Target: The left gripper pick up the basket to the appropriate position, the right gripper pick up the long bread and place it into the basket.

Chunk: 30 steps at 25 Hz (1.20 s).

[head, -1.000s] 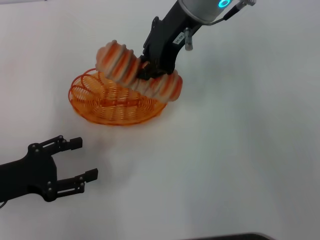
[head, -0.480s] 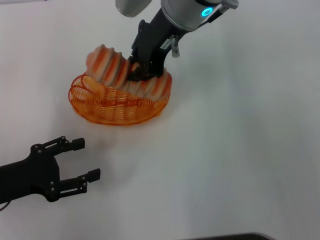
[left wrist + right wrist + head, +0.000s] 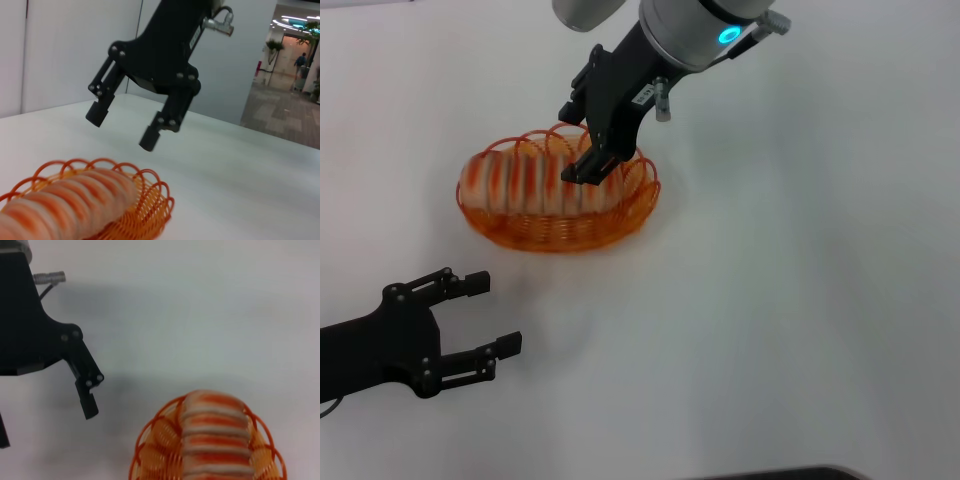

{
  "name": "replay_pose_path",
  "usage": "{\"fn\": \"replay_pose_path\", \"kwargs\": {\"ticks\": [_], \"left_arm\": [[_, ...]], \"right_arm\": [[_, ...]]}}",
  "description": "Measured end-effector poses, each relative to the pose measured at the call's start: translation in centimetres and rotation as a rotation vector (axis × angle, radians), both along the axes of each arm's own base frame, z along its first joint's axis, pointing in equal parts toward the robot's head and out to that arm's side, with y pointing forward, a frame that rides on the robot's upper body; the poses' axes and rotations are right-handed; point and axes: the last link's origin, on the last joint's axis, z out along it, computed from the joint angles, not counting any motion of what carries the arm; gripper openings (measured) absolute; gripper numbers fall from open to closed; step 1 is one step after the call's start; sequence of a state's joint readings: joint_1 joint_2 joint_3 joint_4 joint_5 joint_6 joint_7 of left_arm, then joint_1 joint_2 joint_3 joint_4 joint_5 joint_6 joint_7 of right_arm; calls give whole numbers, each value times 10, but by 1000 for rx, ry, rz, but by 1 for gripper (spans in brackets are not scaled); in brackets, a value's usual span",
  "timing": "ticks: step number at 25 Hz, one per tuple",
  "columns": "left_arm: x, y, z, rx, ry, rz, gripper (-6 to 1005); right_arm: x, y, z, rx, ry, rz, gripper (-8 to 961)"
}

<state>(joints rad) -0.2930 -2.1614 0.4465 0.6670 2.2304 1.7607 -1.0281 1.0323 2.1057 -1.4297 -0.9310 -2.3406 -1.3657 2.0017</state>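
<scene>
The long bread (image 3: 535, 181) now lies flat inside the basket (image 3: 558, 230), stretched along its length with its striped top level with the looping rim. A second ago it was tilted, one end raised high above the basket's left side and the other end over the right rim, clamped in the right gripper (image 3: 582, 140); half a second ago it was lower but still slanted and still held. Now the right gripper has let go: its jaws are spread apart and empty, hanging just above the right part of the loaf, clear of it. The left wrist view confirms this, showing the right gripper (image 3: 122, 126) hovering in the air over the long bread (image 3: 70, 202) with open space between its two fingertips and the loaf resting in the basket (image 3: 150, 212) below. The right wrist view looks straight down on the long bread (image 3: 215, 440) seated lengthwise in the basket (image 3: 145, 450).

The basket sits on the white bench (image 3: 800, 300) in the same spot across all three moments. The left gripper (image 3: 490, 315) stays low at the near left of the bench, well apart from the basket, jaws spread and holding nothing, barely shifted from its earlier place.
</scene>
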Motion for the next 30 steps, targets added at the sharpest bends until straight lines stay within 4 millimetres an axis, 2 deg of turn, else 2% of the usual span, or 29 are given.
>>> {"fn": "replay_pose_path", "kwargs": {"ticks": [6,9,12,17,19,26,30], "left_arm": [[0,1,1,7,-1,5,819],[-1,1,1,11,-3,8,818],[-1,1,0,12,-5,11,818],[-2,3,-1,15,-4,20,817],[-3,4,0,25,-4,33,817],[-5,6,3,47,-11,62,814],[-4,10,4,50,-14,61,812]], "right_arm": [[10,-1,2,12,58,-51,857],[13,-4,7,-8,196,-106,880],[27,-12,17,-26,388,-129,902],[68,-30,35,20,635,-169,940],[92,-42,40,52,689,-212,938],[166,-85,39,127,764,-309,935],[193,-108,45,149,806,-329,933]]}}
